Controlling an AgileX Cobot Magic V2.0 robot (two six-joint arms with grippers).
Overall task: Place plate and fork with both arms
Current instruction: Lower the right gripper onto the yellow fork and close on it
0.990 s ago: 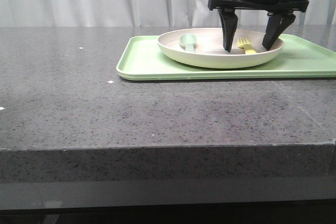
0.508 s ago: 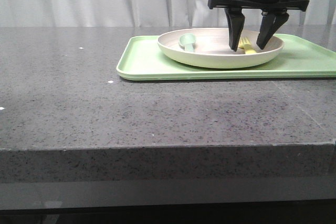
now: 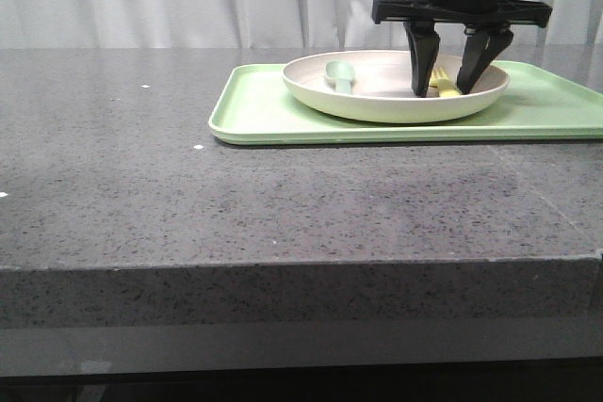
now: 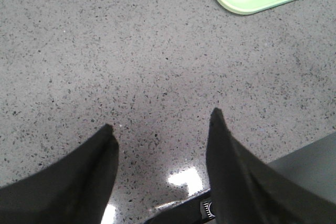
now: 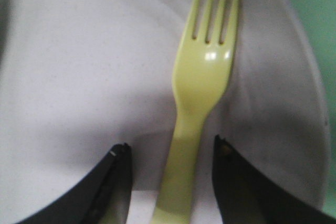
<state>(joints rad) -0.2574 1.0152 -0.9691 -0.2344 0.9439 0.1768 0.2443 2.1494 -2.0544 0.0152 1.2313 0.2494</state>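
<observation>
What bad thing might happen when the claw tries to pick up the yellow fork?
The right claw straddles the fork with gaps on both sides, so the thin handle may slip or twist as it closes. Its tips sit low in the plate and could nudge it on the tray, jostling the spoon.

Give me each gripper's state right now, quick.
Left gripper: open, over bare table, holding nothing.
Right gripper: open, fingers either side of the fork handle in the plate, not touching it.
</observation>
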